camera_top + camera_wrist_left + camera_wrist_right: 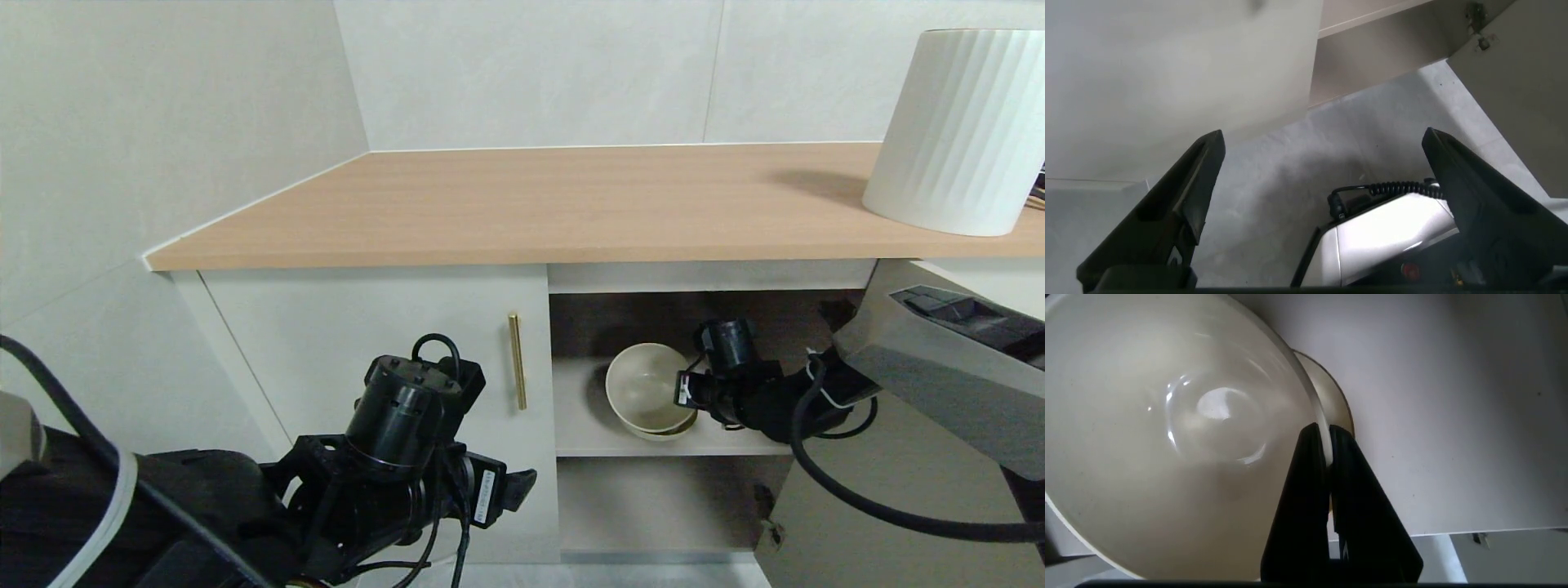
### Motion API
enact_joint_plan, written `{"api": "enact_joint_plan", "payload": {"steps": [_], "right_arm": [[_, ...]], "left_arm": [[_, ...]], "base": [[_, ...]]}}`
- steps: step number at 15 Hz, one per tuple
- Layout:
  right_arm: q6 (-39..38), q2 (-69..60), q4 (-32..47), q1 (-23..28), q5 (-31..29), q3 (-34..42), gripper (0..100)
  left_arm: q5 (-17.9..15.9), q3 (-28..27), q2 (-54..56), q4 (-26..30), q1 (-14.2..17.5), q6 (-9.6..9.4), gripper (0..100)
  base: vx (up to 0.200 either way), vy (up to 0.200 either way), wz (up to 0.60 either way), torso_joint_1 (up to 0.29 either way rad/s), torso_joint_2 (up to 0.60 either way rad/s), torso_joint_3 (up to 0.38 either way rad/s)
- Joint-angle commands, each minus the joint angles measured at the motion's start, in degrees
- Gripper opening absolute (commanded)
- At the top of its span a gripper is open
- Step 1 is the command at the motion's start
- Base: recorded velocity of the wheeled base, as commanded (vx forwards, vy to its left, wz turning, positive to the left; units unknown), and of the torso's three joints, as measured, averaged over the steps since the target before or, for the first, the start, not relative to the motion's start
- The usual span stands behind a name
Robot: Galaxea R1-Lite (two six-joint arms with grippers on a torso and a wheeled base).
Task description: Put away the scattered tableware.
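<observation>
My right gripper (1328, 437) clamped the rim of the glossy cream ceramic bowl (1184, 433), tilted over the open cabinet's white shelf (580, 429), seemingly just above a second pale dish (1333, 396). My left gripper (1323, 139) hung spread apart, well away, low by the closed white cabinet door (367, 327).

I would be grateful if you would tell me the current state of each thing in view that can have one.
right gripper: shut on the bowl's rim.
left gripper: open, holding nothing.
bowl: tilted, held by its rim inside the cabinet over the lower bowl.
lower bowl: lying on the shelf.
left cabinet door: closed.
right cabinet door: open.
</observation>
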State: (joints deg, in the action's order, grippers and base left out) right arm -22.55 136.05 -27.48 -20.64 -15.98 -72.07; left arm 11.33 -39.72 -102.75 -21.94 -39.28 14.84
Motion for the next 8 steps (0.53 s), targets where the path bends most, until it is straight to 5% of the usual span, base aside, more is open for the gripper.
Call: {"api": "enact_joint_plan", "payload": {"steps": [1, 8], "right_arm": [[0.1, 0.4, 0.0, 0.0, 0.0, 0.1, 100], [0.0, 0.0, -0.1, -0.1, 0.0, 0.3, 100]], "left_arm": [[0.0, 0.0, -0.1, 0.0, 0.0, 0.02, 100], [0.0, 0.0, 0.0, 0.0, 0.0, 0.02, 100]], "base": [[0.0, 0.0, 0.0, 0.0, 0.0, 0.0], [0.0, 0.0, 0.0, 0.0, 0.0, 0.0]]}}
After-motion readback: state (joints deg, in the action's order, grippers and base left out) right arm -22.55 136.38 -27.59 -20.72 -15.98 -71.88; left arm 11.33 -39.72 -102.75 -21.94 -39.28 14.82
